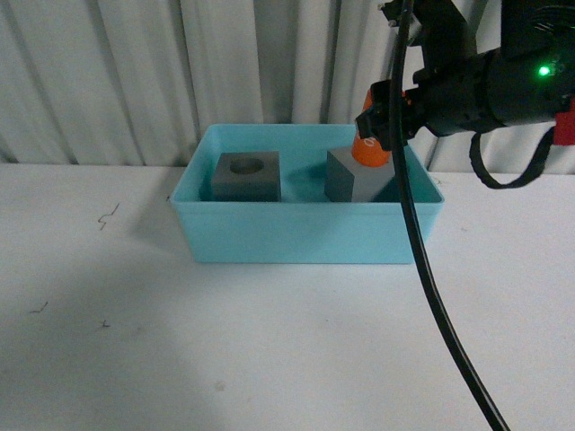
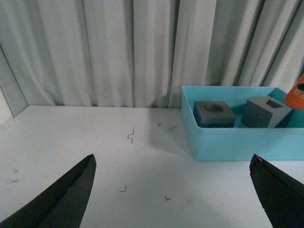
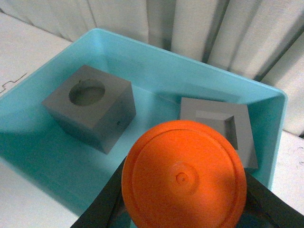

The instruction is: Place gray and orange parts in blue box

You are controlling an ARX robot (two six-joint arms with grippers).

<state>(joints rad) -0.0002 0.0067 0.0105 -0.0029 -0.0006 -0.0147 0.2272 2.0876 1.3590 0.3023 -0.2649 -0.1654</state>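
- Right gripper [image 1: 384, 115] is closed on the orange cylinder [image 1: 368, 149], clamped by its sides with one flat end facing the wrist camera. The lower part is free, so I judge it can be released cleanly.
- Cylinder hangs above the blue box [image 1: 305, 235], over its right portion and just above the gray cube with the square recess [image 1: 349, 180]. I cannot tell from the front view whether the two touch.
- Gray cube with the round recess [image 1: 247, 175] sits flat on the box floor toward the left, apart from the other cube. The square-recess cube appears tilted.
- Left gripper [image 2: 172, 159] is spread wide and empty over the white table [image 1: 135, 314], well left of the box. I read this as parked clear so the right arm has the bin to itself.
- Judgement: both cubes are in and the cylinder is the last part. Letting go here risks it landing on the tilted cube and rolling, though the walls should contain it.
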